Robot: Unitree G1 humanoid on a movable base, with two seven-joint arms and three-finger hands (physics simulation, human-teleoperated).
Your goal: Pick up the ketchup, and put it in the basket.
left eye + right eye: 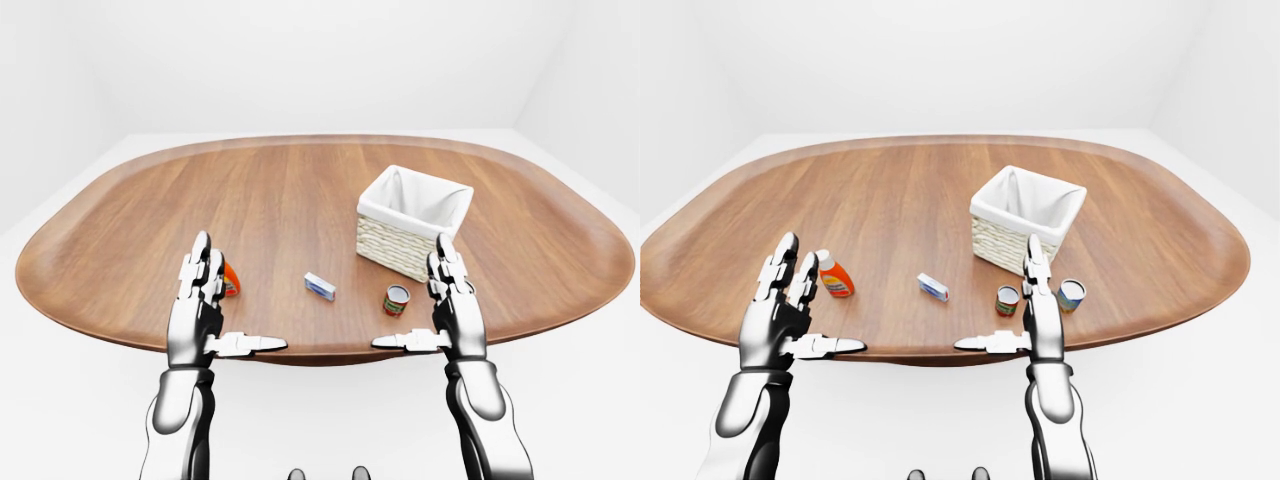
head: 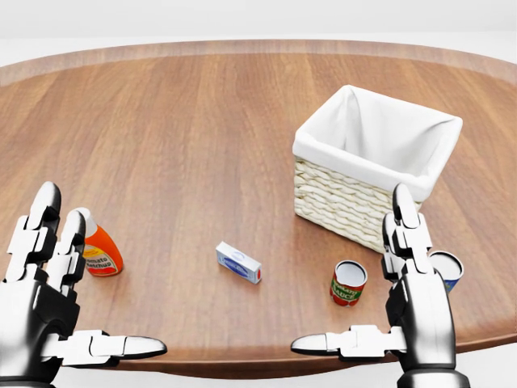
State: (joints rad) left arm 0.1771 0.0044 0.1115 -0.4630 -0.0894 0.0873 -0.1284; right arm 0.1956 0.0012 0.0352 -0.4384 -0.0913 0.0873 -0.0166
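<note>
Ketchup, an orange squeeze bottle with a white cap [image 1: 832,279], is standing upright on the oval wooden table [image 2: 186,129], just beyond the left hand [image 2: 40,299]; both left and right hand [image 2: 416,299] are hovering wide and empty, apparently readying the reach, while the white-lined wicker basket [image 2: 367,162] is waiting well apart

Glossy silver, black-jointed five-fingered arms
</note>
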